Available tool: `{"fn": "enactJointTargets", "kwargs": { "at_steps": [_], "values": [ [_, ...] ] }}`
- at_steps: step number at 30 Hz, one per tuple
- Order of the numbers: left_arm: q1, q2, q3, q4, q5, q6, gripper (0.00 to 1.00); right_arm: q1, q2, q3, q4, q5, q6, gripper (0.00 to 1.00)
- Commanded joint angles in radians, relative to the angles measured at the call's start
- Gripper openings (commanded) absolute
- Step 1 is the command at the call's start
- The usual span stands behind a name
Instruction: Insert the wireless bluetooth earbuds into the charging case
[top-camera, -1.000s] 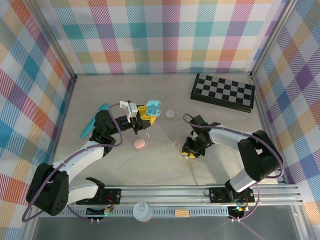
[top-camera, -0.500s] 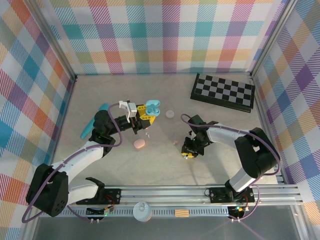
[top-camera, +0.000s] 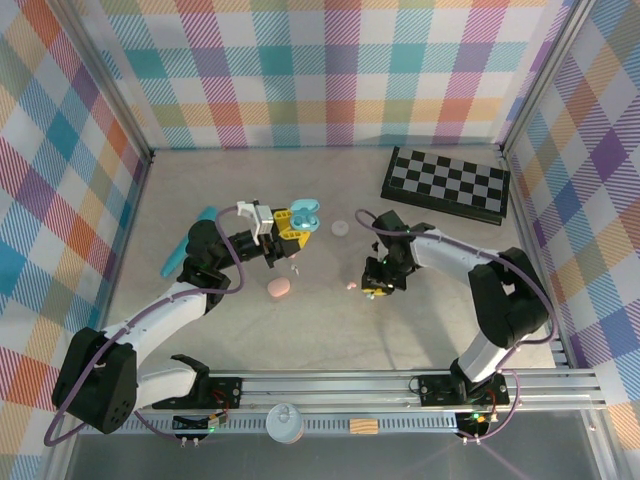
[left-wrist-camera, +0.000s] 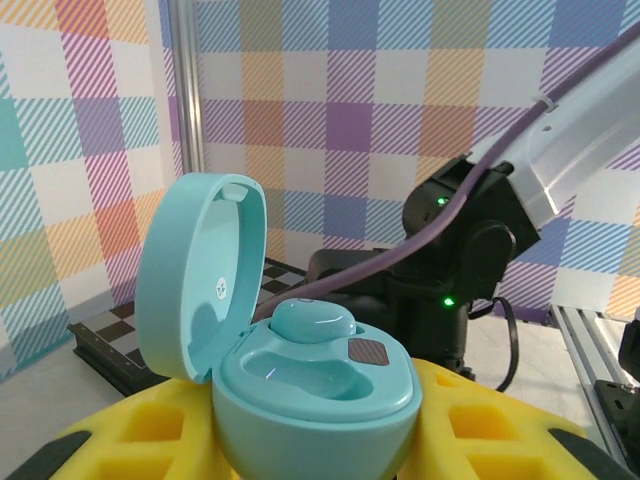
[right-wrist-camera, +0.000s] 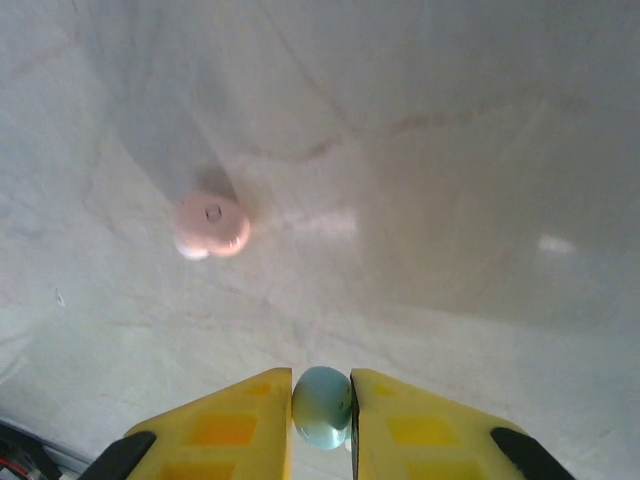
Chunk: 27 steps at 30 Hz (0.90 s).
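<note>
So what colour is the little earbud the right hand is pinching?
The earbud is pale teal, a light blue-green. The right wrist view shows it best.

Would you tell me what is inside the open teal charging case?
In the charging case, one earbud fills the far socket; the near socket is empty. The earbud's underside is hidden.

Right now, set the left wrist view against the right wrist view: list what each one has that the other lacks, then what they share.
Left wrist view: the left gripper clamps the open charging case, lid raised, one seated earbud in a slot and the other slot empty; behind stand the right arm and the chessboard. Right wrist view: the right gripper pinches a teal earbud over the table, and a pink earbud lies loose up-left. Both: yellow gripper fingers at the bottom edge with a teal piece between them.
</note>
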Motion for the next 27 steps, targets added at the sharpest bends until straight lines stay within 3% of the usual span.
{"fn": "enactJointTargets", "kwargs": {
  "at_steps": [1, 13, 16, 18, 27],
  "values": [
    [0.018, -0.032, -0.012, 0.035, -0.005, 0.014, 0.32, -0.04, 0.058, 0.056, -0.068, 0.022, -0.112, 0.2],
    [0.035, -0.059, -0.037, 0.036, -0.02, 0.019, 0.32, -0.101, 0.219, 0.236, -0.221, 0.097, -0.27, 0.23],
    [0.04, -0.06, -0.038, 0.04, -0.024, 0.019, 0.32, -0.101, 0.207, 0.244, -0.226, 0.154, -0.267, 0.27],
    [0.044, -0.057, -0.045, 0.055, -0.027, 0.011, 0.32, -0.099, 0.19, 0.243, -0.224, 0.193, -0.257, 0.35],
    [0.097, -0.028, -0.071, 0.11, -0.055, -0.015, 0.32, 0.005, 0.106, 0.236, -0.229, 0.407, -0.181, 0.36]
  ]
}}
